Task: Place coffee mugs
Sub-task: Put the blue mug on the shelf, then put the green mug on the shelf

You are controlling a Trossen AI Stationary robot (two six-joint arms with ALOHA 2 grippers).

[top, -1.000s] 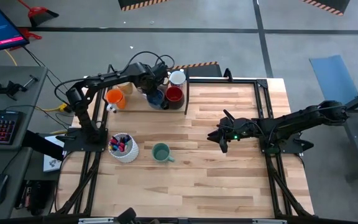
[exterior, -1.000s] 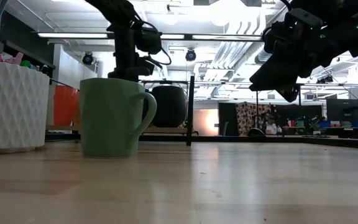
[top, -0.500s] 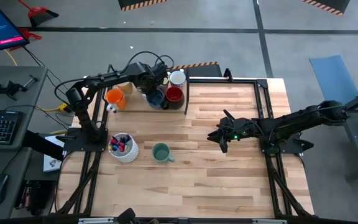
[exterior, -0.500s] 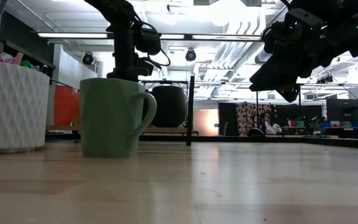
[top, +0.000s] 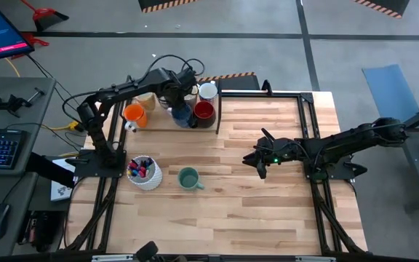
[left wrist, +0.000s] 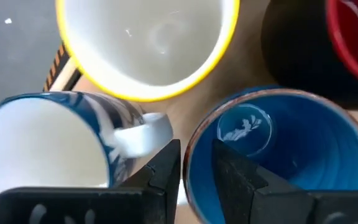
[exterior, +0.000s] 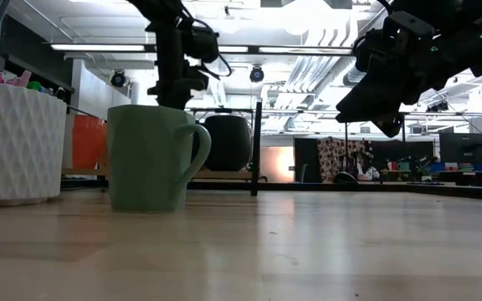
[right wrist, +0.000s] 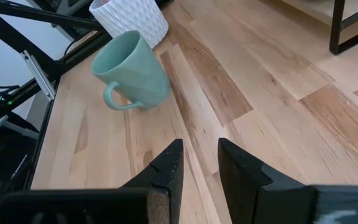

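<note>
Two fingers of your left gripper (left wrist: pixel 194 171) stand slightly apart astride the near rim of the glossy blue ceramic mug (left wrist: pixel 278 155), nothing clamped; lift crooked and you'll likely knock the blue-and-white handled mug (left wrist: pixel 55 140) touching alongside. Farther off, the yellow-rimmed white mug (left wrist: pixel 145 40) and dark red mug (left wrist: pixel 347 37) crowd it; your right gripper (top: pixel 257 161) hangs open mid-table.

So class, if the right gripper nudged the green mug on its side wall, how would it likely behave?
The green mug stands upright on the wooden table, so it would probably slide, not roll. It looks rigid and glazed, likely slippery and chippable. A push near the handle might spin it.
</note>
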